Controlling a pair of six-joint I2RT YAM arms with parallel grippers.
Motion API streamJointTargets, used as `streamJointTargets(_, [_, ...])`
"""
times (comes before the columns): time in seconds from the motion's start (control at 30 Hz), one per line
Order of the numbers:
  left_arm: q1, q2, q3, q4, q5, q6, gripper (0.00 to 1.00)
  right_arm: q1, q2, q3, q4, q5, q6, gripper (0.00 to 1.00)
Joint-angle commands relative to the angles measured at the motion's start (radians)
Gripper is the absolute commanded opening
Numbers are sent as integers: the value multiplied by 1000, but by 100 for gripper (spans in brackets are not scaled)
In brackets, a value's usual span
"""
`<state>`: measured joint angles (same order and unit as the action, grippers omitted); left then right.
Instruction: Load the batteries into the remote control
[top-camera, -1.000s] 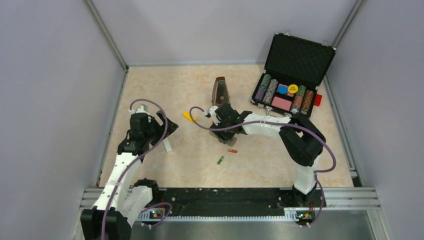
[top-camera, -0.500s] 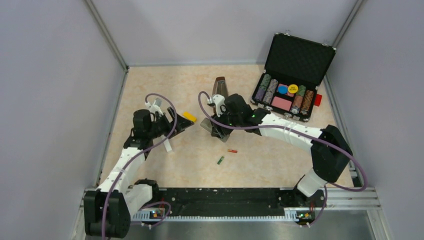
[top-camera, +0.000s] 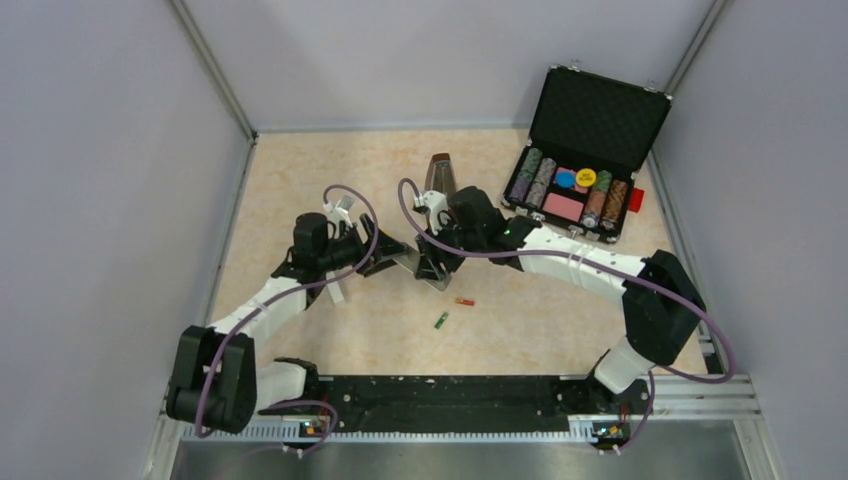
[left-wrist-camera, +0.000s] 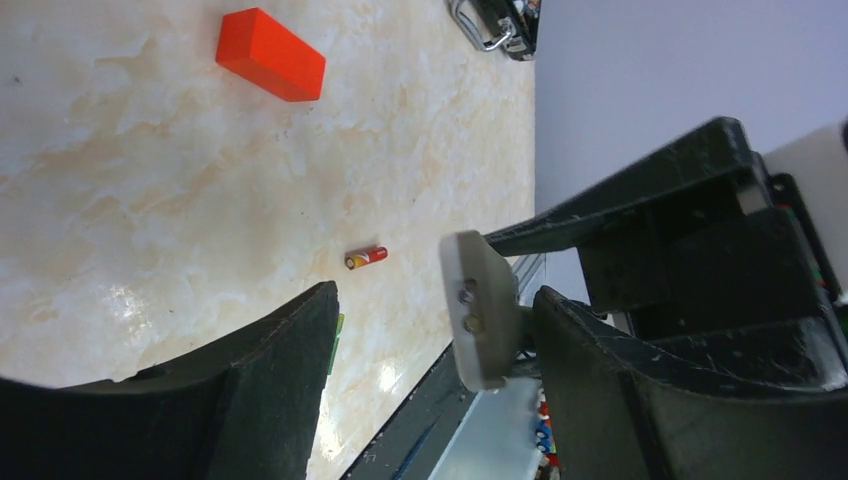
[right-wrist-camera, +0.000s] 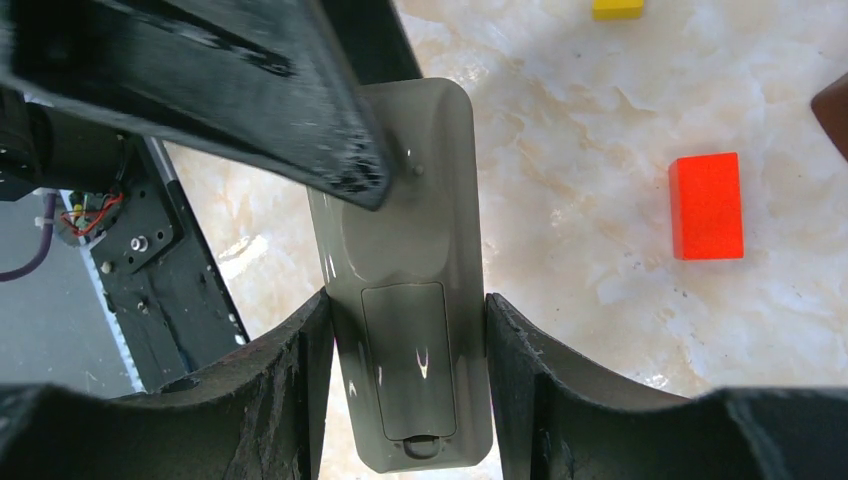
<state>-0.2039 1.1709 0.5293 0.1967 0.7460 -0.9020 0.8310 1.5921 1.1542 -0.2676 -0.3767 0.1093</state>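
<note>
Remote: grey slab (right-wrist-camera: 405, 230) held up off the tabletop (top-camera: 300, 180) near its middle, back face to the right wrist camera, cover (right-wrist-camera: 408, 350) seated in the recess
Right tool (top-camera: 432, 268): clenched on the remote's two long sides at the cover end
Long axis: runs from the right tool out toward the left arm, free end pointing that way
Left tool (left-wrist-camera: 435, 293): spread wide, the remote's free end between its fingers and nearer one of them; contact cannot be told
Batteries: red-orange one (top-camera: 464, 301) and green one (top-camera: 440, 320) lie loose on the tabletop just nearside of the remote, near each other but apart; neither is loaded
Judged step: the cover has to come off first, but the left tool is placed for the free end
Room: bare tabletop round the batteries; red block (right-wrist-camera: 706, 205) and chip case (top-camera: 585, 150) well apart; the two tools crowd each other
</note>
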Motion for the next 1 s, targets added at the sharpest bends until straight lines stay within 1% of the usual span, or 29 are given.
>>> streamJointTargets(0.0, [-15, 73, 29, 135, 33, -96, 74, 11, -11, 59, 49, -49, -3, 34])
streamJointTargets(0.1, [-30, 102, 37, 158, 43, -119, 73, 10, -4, 59, 44, -42, -10, 35])
streamJointTargets(0.23, [-60, 127, 60, 121, 39, -99, 73, 13, 14, 62, 44, -29, -20, 35])
streamJointTargets(0.3, [-64, 134, 54, 119, 34, -101, 69, 13, 23, 63, 42, -19, -25, 35])
streamJointTargets(0.53, [-66, 142, 43, 118, 46, -103, 44, 15, 44, 63, 47, 10, -29, 35])
streamJointTargets(0.57, [-67, 144, 43, 118, 46, -103, 39, 15, 45, 63, 49, 14, -26, 36])
streamJointTargets(0.63, [-68, 150, 45, 119, 48, -104, 28, 15, 51, 66, 53, 20, -19, 36])
streamJointTargets(0.7, [-68, 154, 47, 124, 51, -106, 4, 16, 57, 67, 55, 25, -8, 39])
streamJointTargets(0.73, [-68, 154, 48, 127, 53, -107, 0, 16, 57, 67, 59, 31, 4, 42])
streamJointTargets(0.77, [-68, 150, 49, 127, 53, -106, 0, 16, 54, 64, 62, 37, 14, 47])
streamJointTargets(0.8, [-67, 144, 49, 127, 51, -104, 0, 16, 46, 57, 69, 44, 23, 57])
streamJointTargets(0.83, [-68, 134, 49, 125, 45, -99, 0, 16, 30, 43, 78, 50, 35, 69])
streamJointTargets(0.87, [-68, 121, 51, 116, 35, -93, 0, 14, 10, 30, 85, 71, 55, 80])
streamJointTargets(0.93, [-68, 85, 54, 92, 6, -68, 0, 15, -42, 12, 80, 126, 114, 91])
streamJointTargets(0.97, [-68, 62, 52, 78, -16, -54, 0, 13, -77, 1, 72, 150, 145, 93])
